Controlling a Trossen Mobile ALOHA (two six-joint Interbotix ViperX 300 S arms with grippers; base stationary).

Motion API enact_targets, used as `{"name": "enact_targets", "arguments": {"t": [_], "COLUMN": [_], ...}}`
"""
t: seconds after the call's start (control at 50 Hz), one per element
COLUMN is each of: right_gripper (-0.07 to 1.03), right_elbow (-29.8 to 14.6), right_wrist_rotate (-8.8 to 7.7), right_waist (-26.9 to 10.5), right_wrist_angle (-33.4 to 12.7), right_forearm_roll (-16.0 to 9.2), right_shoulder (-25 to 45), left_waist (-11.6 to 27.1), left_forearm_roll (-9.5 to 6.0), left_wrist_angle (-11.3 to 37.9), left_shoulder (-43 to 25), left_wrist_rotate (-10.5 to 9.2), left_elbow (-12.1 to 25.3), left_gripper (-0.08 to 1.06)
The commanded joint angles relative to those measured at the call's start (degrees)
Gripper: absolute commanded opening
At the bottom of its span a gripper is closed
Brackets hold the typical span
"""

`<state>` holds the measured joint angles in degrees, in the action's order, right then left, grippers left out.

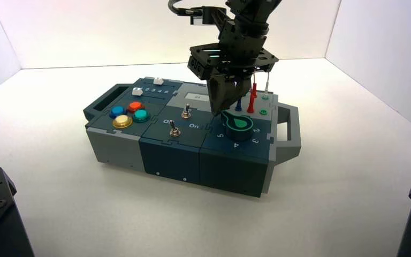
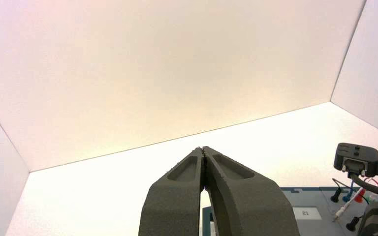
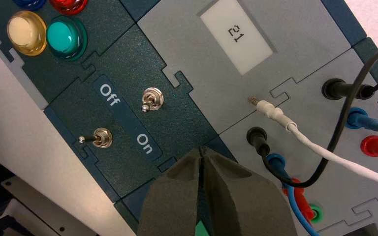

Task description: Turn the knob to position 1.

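High view, knob [image 1: 239,124] pointer's tip toward box's right, right gripper [image 1: 228,105] above.

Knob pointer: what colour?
Bright green, on the dark-teal knob; the high view shows it best.

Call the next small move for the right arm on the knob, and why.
Probably open the right end effector and lower it over the knob. Its fingers are shut and it hangs just above the knob's far left edge, gripping nothing. The green pointer aims between numerals 2 and 3 as far as the high view shows. The left end effector is parked off the box.
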<state>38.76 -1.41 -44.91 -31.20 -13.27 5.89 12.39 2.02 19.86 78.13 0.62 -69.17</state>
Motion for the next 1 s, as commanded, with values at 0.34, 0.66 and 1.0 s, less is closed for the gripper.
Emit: {"name": "enact_targets", "arguments": {"t": [0.34,0.66,1.0], "right_gripper": [-0.02,-0.02,-0.02], "right_elbow": [-3.6,-3.1,-0.8], "right_wrist_rotate": [0.26,0.26,0.26], "right_waist": [-0.2,-0.9,-0.9], "right_wrist_angle": [-1.6,-2.9,-2.8], "right_forearm_roll": [-0.9,-3.1,-4.4], "right_shoulder": [-1.1,-1.5,-2.0], "left_waist": [-0.2,-0.3,-0.3], "left_forearm_roll": [0.00,0.00,0.00], "left_wrist_angle": [-0.6,-0.6,-0.6], "left_shoulder": [-0.4,-0.4,-0.4], "left_wrist_rotate": [0.00,0.00,0.00], "left_elbow": [0.7,0.6,0.7], "left_gripper": [-0.03,-0.03,-0.03]}}
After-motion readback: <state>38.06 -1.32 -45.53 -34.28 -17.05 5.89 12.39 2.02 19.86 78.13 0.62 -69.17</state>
